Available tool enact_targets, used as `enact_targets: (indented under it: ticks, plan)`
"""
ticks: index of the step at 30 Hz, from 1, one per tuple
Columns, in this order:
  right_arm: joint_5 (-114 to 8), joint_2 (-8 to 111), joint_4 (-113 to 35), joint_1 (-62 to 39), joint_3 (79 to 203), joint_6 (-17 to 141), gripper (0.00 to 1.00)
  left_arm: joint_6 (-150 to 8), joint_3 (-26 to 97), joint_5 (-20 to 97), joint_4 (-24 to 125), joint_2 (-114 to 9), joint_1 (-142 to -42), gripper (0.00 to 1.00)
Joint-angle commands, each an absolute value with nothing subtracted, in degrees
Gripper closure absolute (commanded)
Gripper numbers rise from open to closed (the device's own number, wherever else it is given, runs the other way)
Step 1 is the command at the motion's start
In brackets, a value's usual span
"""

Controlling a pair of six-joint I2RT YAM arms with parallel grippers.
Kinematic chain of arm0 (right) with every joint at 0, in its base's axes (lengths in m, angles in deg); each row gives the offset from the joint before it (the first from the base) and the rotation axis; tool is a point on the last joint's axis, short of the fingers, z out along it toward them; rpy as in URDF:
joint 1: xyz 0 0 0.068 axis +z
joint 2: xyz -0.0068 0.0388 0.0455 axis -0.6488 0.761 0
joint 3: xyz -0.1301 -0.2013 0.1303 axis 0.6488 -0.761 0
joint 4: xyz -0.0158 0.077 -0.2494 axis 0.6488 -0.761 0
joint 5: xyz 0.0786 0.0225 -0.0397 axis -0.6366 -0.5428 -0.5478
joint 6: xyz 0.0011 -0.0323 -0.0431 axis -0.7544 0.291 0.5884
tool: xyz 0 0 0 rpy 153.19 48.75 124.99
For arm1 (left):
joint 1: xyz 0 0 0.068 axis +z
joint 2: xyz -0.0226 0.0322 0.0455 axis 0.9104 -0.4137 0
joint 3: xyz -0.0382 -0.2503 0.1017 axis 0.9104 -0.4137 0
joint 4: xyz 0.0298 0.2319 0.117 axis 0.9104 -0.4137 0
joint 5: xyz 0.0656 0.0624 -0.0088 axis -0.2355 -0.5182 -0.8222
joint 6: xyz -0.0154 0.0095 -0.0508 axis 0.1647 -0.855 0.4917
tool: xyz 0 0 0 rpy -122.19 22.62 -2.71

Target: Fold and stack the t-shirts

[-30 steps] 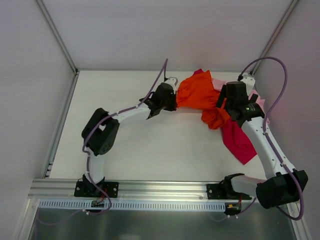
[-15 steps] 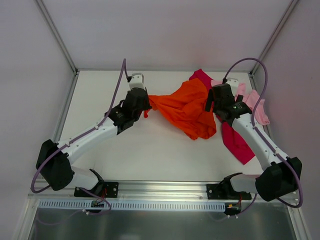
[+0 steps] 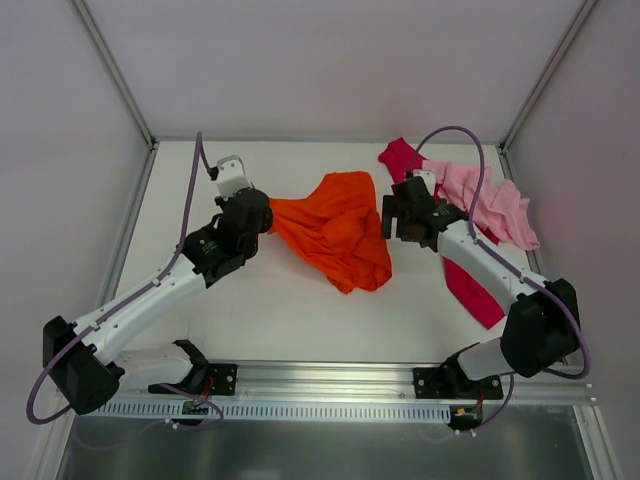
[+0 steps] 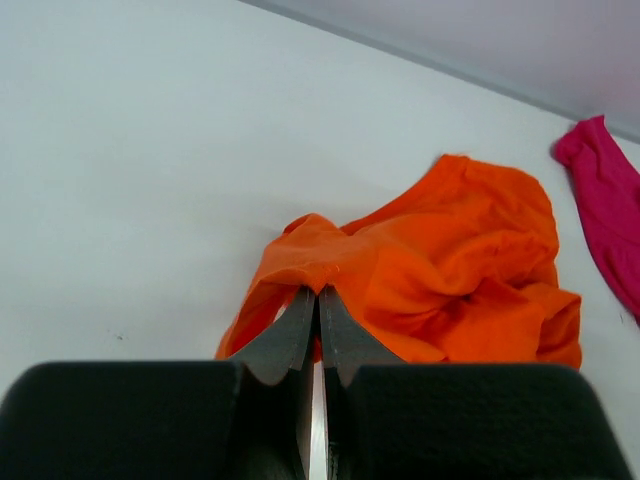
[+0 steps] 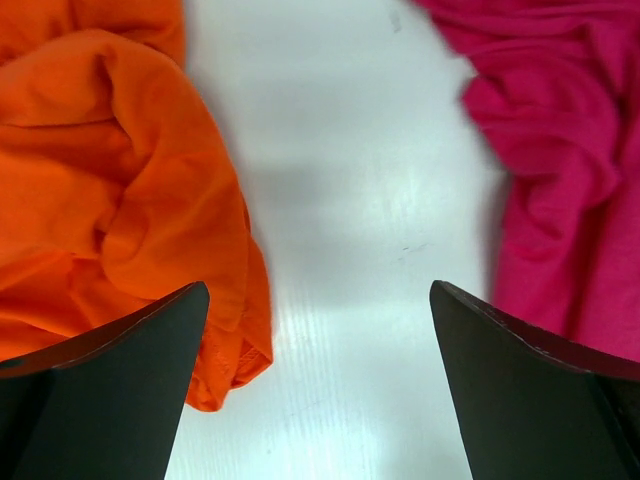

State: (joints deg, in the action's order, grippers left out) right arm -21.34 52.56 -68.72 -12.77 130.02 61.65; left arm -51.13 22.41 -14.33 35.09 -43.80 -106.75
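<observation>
A white tabletop sits between pale walls. From above, the orange t-shirt lies crumpled mid-table, its left edge pinched in the left arm's jaws. The pink t-shirt lies far right, and the magenta t-shirt runs under the right arm. In the left wrist view, the jaws are closed on an orange fold. In the right wrist view, the jaws are spread wide and hold nothing, over bare tabletop between orange and magenta cloth.
</observation>
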Motion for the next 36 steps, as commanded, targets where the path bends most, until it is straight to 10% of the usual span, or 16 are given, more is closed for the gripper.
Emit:
enact_targets:
  ticks: [1, 14, 36]
  plan:
    - [-26.6, 53.3, -64.4, -10.3, 127.7, 60.0, 0.00, -49.2, 22.0, -20.1, 33.4, -41.3, -106.2, 1.00]
    - [-24.4, 64.0, -59.3, 7.8, 124.9, 56.3, 0.00, -49.5, 20.5, -17.7, 35.8, -41.8, -104.7, 1.00]
    - [-13.7, 70.2, -63.4, 9.0, 124.9, 52.2, 0.20, -50.3, 18.7, -20.4, 35.9, -39.0, -104.6, 1.00]
